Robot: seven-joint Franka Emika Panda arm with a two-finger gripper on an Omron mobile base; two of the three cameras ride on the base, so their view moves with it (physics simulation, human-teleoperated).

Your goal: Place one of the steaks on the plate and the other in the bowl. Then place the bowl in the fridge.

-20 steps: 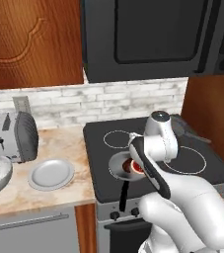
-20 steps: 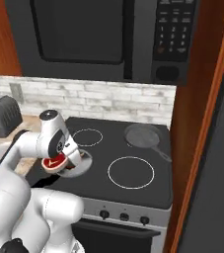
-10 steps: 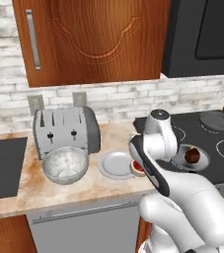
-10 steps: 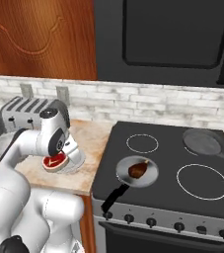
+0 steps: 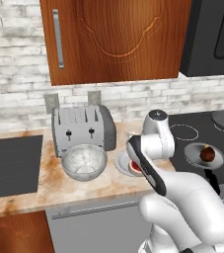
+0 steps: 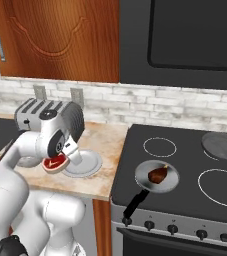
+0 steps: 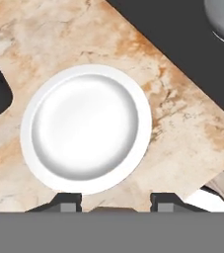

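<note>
My gripper [image 6: 56, 159] is shut on the red steak [image 6: 53, 164], held low over the counter at the near-left edge of the light-grey plate [image 6: 87, 163]. In the left base view the red steak [image 5: 135, 167] shows under the hand, over the plate [image 5: 122, 161]. Seen from the hand, the plate [image 7: 86, 128] lies bare below, with the gripper [image 7: 116, 202] at its near rim. The stone-like bowl [image 5: 84, 162] stands in front of the toaster, left of the plate. The dark brown steak [image 6: 157, 174] lies in a frying pan on the stove. The fridge is out of view.
A silver toaster [image 5: 81, 129] stands at the back of the counter by the brick wall. The black-handled frying pan [image 6: 171, 183] sits at the stove's front left, a second pan [image 6: 222, 145] at the back right. A dark sunken panel [image 5: 10, 165] lies far left. Wooden cabinets [image 5: 113, 39] hang overhead.
The base has driven left, so the stove slid right in both views and the toaster, bowl and plate came to the middle. The red steak stayed in the gripper.
</note>
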